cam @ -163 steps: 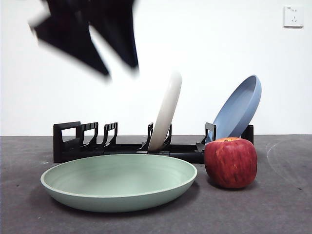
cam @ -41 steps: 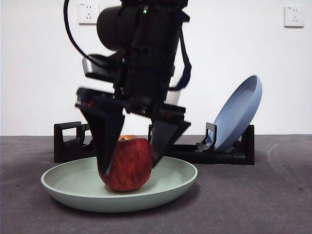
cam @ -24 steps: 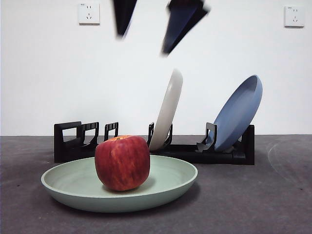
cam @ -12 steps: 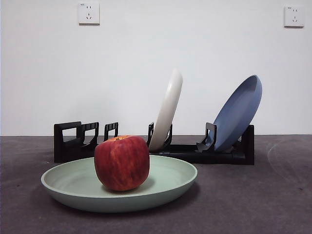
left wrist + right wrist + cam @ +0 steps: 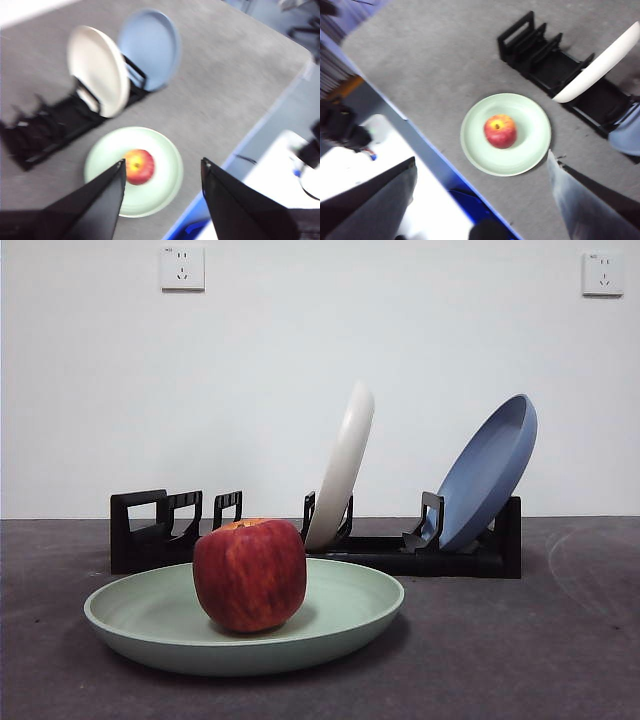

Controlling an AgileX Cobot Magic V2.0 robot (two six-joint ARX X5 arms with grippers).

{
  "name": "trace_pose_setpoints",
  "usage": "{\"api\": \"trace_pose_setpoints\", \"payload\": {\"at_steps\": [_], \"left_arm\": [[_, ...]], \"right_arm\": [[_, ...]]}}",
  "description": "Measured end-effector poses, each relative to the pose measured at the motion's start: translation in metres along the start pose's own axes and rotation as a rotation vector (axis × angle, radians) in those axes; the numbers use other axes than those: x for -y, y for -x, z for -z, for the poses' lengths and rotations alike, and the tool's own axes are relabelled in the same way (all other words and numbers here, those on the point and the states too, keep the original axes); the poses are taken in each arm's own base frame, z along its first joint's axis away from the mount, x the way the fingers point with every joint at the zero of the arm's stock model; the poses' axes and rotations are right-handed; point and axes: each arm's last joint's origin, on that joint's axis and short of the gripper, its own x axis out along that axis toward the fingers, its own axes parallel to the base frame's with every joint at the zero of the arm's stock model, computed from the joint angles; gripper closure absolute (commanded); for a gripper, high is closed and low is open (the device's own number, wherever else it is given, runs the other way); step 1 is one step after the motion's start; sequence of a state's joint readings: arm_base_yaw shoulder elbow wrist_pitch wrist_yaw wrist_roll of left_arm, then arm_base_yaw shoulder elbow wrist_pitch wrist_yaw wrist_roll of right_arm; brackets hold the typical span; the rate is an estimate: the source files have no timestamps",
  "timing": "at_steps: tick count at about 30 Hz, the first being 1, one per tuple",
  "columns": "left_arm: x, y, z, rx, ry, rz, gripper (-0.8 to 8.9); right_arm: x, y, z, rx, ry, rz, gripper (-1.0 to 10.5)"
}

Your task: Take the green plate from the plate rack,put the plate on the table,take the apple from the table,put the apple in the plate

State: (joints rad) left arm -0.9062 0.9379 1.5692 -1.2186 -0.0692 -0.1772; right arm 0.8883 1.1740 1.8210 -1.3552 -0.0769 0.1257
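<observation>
Left end effector: jaws spread apart, nothing between them, high above the tabletop, looking down on the scene. Right end effector: also wide apart, empty, equally high up. Neither arm shows in the front view.

Apple sits inside the green plate, stem dip up, about centred as the front view shows it. Nothing touching it but the plate. Same in both wrist views: apple on green plate.

Green plate lies flat on the tabletop, just in front of the plate rack, apart from it.

Plate rack: cream-white plate stands near upright in a middle slot; blue plate leans at the far end, tilted away from the white one. Slots at the handle end are bare.

Two wall sockets on the white wall behind. Left wrist frame is motion-blurred.
</observation>
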Motion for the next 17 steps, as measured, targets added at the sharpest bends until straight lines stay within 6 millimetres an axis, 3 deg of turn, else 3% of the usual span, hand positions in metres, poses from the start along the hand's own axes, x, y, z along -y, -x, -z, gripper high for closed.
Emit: {"api": "trace_pose_setpoints", "payload": {"at_steps": [7, 10, 11, 17], "left_arm": [[0.003, -0.008, -0.002, -0.033, -0.001, 0.048, 5.85], [0.003, -0.008, -0.002, -0.033, -0.001, 0.051, 8.15], [0.003, -0.008, -0.002, -0.034, -0.001, 0.056, 8.22], [0.003, -0.008, 0.0, -0.062, -0.002, 0.07, 8.22]], "right_arm": [[0.002, 0.014, 0.028, 0.004, -0.044, -0.019, 8.2], [0.003, 0.013, 0.038, -0.012, -0.048, -0.017, 9.0], [0.004, 0.012, 0.04, -0.017, -0.049, -0.016, 9.5], [0.005, 0.013, 0.045, -0.019, -0.052, 0.001, 9.6]]}}
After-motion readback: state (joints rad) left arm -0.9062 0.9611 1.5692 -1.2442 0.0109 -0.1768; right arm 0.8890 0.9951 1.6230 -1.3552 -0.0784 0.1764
